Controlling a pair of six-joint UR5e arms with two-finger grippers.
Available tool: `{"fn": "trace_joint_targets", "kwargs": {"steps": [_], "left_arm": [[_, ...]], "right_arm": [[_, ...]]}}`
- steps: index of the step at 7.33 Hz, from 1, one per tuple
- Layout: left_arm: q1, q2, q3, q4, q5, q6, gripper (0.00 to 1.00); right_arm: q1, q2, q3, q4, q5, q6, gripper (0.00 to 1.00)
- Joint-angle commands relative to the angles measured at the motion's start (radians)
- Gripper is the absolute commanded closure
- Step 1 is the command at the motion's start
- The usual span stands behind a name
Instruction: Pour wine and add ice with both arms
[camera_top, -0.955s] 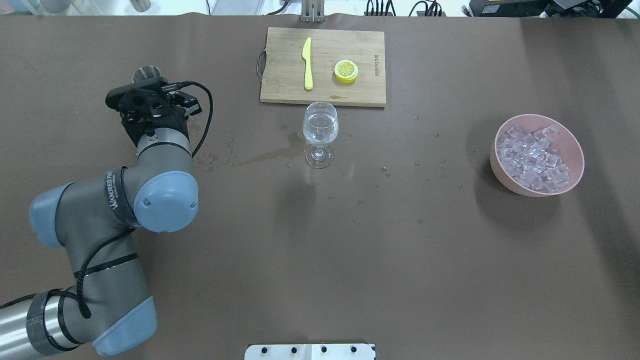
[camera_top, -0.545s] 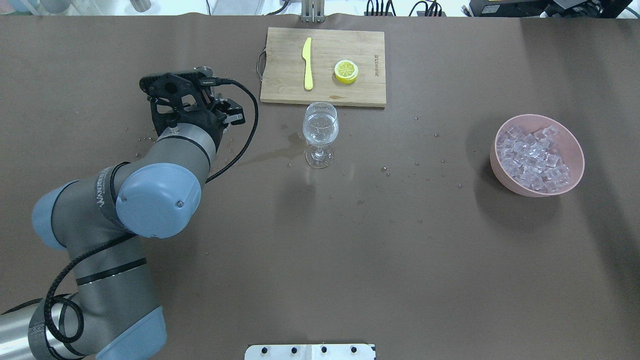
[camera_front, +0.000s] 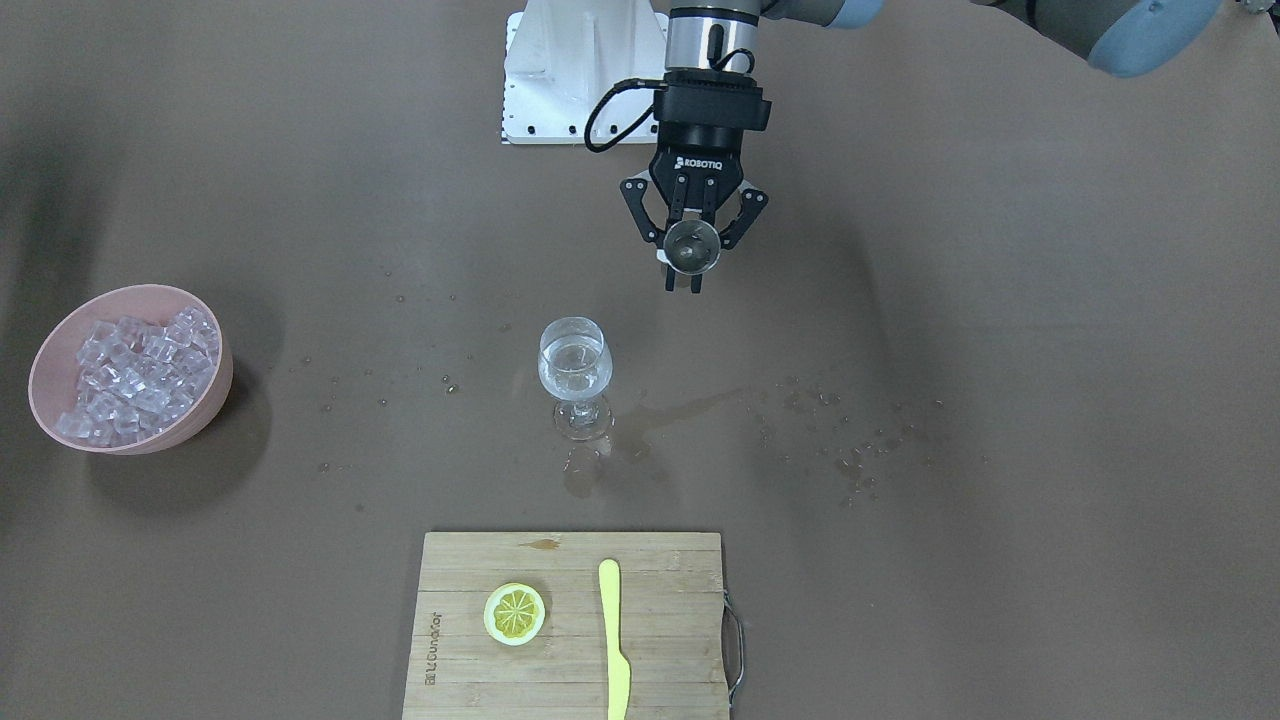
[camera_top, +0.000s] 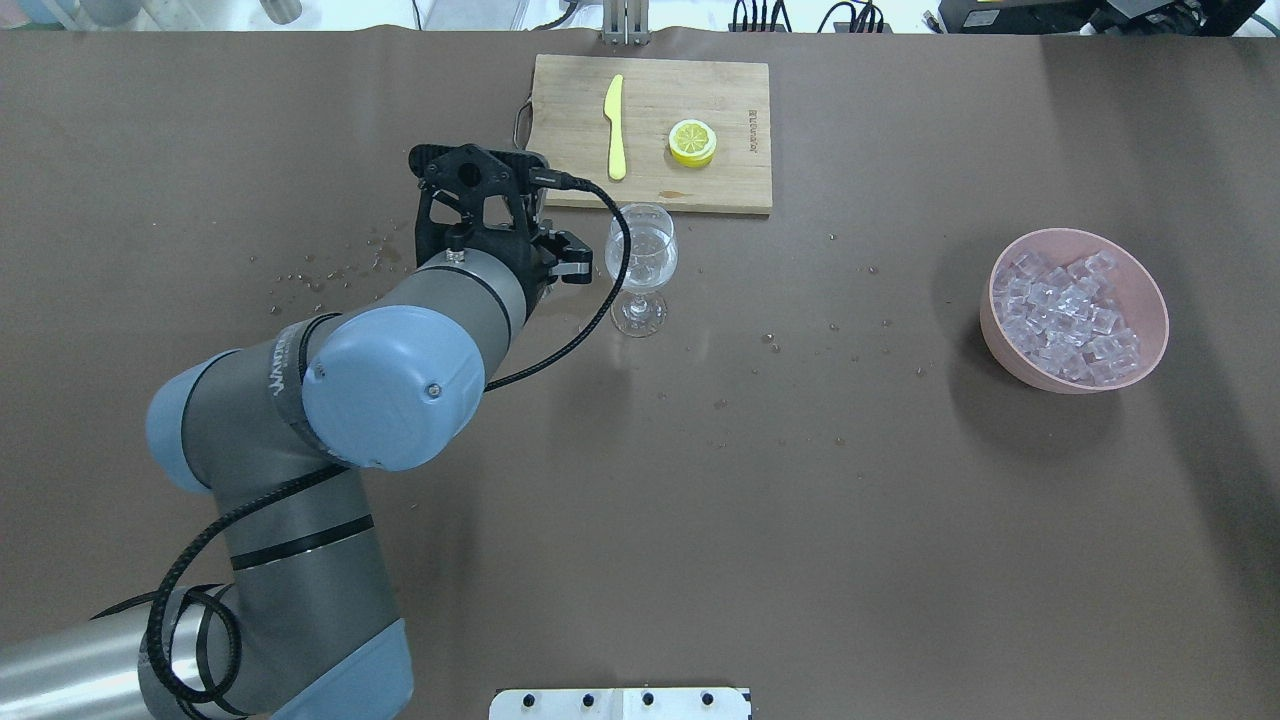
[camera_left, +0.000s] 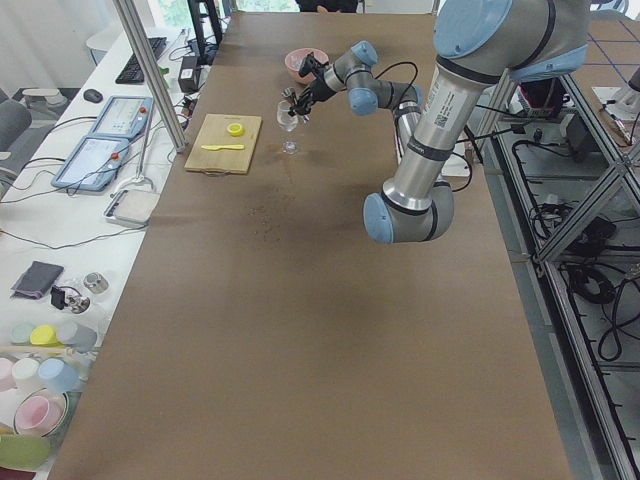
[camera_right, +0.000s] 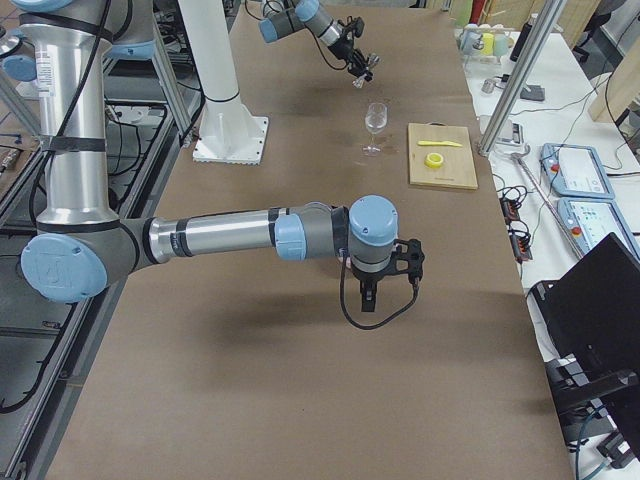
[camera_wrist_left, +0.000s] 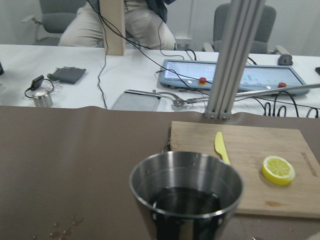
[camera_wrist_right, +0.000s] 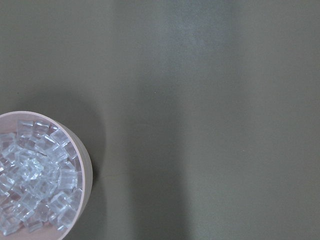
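Observation:
My left gripper (camera_front: 684, 272) is shut on a small steel cup (camera_front: 692, 247), held upright above the table on the robot's side of the wine glass (camera_front: 574, 375). The left wrist view looks into the cup (camera_wrist_left: 186, 192), which holds wine (camera_wrist_left: 186, 202) low inside. The stemmed glass (camera_top: 641, 262) stands just right of my left wrist and seems to hold some clear liquid. The ice (camera_top: 1068, 312) is heaped in a pink bowl (camera_top: 1150, 300) at the far right. My right gripper (camera_right: 375, 292) hangs over bare table beside the bowl (camera_wrist_right: 82, 165); I cannot tell whether it is open or shut.
A wooden cutting board (camera_top: 700, 190) with a yellow knife (camera_top: 615, 125) and a lemon half (camera_top: 692, 142) lies behind the glass. A wet streak (camera_front: 690, 405) and droplets (camera_front: 860, 465) mark the table near the glass. The white base block (camera_front: 580, 70) sits at the robot's edge.
My left arm has swung to the right with the steel cup, from the far left of the table to just beside the wine glass. Glass and bowl have not moved.

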Motion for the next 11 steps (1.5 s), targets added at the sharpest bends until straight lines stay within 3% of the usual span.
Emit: {"fn": "trace_joint_targets", "kwargs": {"steps": [1,3,5,6,8,10,11], "left_arm": [[0.001,-0.112,0.023,0.134,-0.036,0.018,1.00],[0.001,-0.125,0.024,0.170,-0.130,0.019,1.00],[0.000,-0.232,0.047,0.341,-0.206,0.068,1.00],[0.000,-0.266,0.075,0.368,-0.224,0.070,1.00],[-0.031,-0.321,0.171,0.374,-0.304,0.080,1.00],[-0.109,-0.432,0.274,0.498,-0.464,0.143,1.00],[-0.136,-0.441,0.300,0.520,-0.526,0.181,1.00]], "right_arm": [[-0.001,-0.001,-0.001,-0.001,0.000,0.001,0.00],[-0.001,0.004,-0.003,-0.003,-0.001,0.001,0.00],[-0.001,0.005,-0.001,-0.001,-0.001,0.001,0.00],[-0.001,0.005,-0.003,-0.001,-0.001,0.002,0.00],[-0.001,0.002,-0.001,-0.001,0.000,0.002,0.00],[-0.001,0.002,-0.001,-0.001,0.000,0.002,0.00],[0.001,0.001,0.000,-0.001,0.000,0.002,0.00]]}}
